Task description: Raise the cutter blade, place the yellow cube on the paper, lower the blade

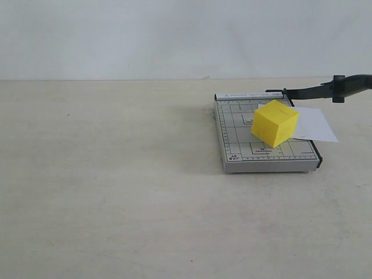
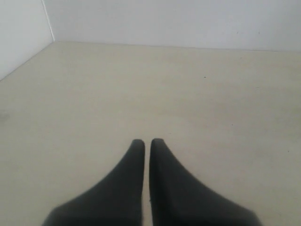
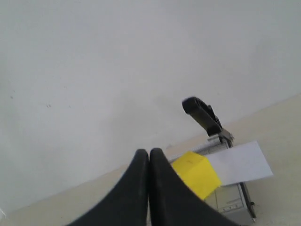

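Both claws are seen shut and empty: the left claw [image 2: 146, 141] over bare tabletop [image 2: 197, 94], the right claw [image 3: 149, 151] with the cube [image 1: 274, 122] beyond its tips. The cube is set on the grey base [image 1: 235, 139], at the paper [image 1: 314, 125], which juts past the base's right edge. Behind, the blade [image 1: 325, 88] is seen raised.

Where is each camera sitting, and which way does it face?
Exterior view: off the arms, above the table, facing the grey base, yellow cube, paper and raised cutter blade; no robot part shows.
Left wrist view: on the left arm, facing table and wall past its shut left end effector.
Right wrist view: on the right arm, facing cube, paper and blade past its shut right end effector.
Shared: exterior and right wrist both show cube, paper, blade.
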